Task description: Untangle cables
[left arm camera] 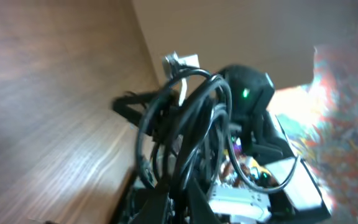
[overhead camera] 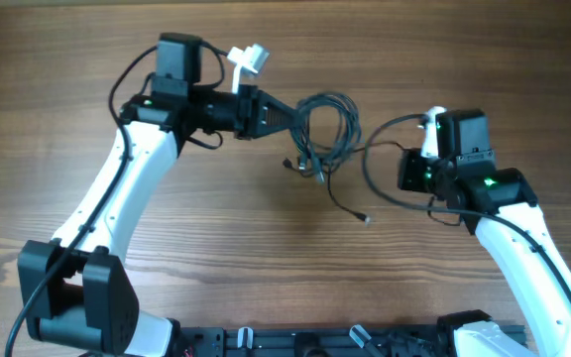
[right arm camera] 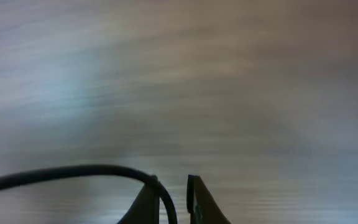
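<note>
- One wood-grain tabletop (overhead camera: 484, 59) fills the overhead view, brown with long darker streaks. In the left wrist view a plain tan surface shows beyond its edge, with a blurred, many-coloured patch at the right of the frame.
- The left end effector (overhead camera: 287, 115), upper middle of the overhead view, is clamped on the cables (overhead camera: 331, 123). Their loops spread just to the right of its tip.
- The right end effector (right arm camera: 174, 202) is closed to a narrow gap, with one thin strand running down between its fingers and arcing off to the left of the right wrist frame.
- The cables are thin, dark and smooth, coiled in overlapping rounds. A loose tail lies on the wood near centre and ends in a small silvery plug tip (overhead camera: 368, 219).
</note>
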You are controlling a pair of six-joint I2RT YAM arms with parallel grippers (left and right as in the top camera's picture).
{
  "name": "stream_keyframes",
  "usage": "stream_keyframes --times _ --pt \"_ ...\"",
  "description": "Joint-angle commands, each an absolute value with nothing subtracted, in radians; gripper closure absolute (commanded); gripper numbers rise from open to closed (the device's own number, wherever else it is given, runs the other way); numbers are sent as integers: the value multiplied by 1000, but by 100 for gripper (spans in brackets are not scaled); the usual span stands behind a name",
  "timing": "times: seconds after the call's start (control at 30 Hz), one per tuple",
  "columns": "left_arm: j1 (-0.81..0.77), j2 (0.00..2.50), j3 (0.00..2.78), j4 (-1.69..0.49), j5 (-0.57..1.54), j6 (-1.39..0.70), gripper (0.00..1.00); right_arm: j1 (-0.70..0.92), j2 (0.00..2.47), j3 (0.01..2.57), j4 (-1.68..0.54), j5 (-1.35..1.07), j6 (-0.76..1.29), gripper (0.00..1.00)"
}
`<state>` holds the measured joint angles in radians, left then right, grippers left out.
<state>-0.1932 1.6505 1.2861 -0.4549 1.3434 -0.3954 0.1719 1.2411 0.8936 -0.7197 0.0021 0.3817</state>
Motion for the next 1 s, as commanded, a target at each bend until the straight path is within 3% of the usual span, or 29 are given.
stream_keyframes --times 0.0,0.3,0.33,0.37,0.4,0.53,0.7,0.97 --pt "-147 1649 1296 -453 1322 -369 96 147 1254 908 -778 340 661 96" --pt "-121 1649 1296 -615 1046 -234 96 115 1254 908 -738 355 655 96" --pt "-122 1649 1296 -643 1018 -220 96 114 1254 908 -719 335 651 91" --pt "-124 1649 1296 -667 997 -204 96 114 1254 908 -696 299 627 74" --pt "-128 1649 1296 -690 977 -184 96 114 1254 908 -671 243 573 66" --pt "-154 1649 1294 -753 910 -127 96 115 1254 908 -591 6 405 40" --pt "-214 1649 1294 -772 878 -91 96 115 1254 908 -493 -430 242 25" --pt "-322 1649 1294 -772 825 -59 96 115 1254 908 -417 -756 209 25"
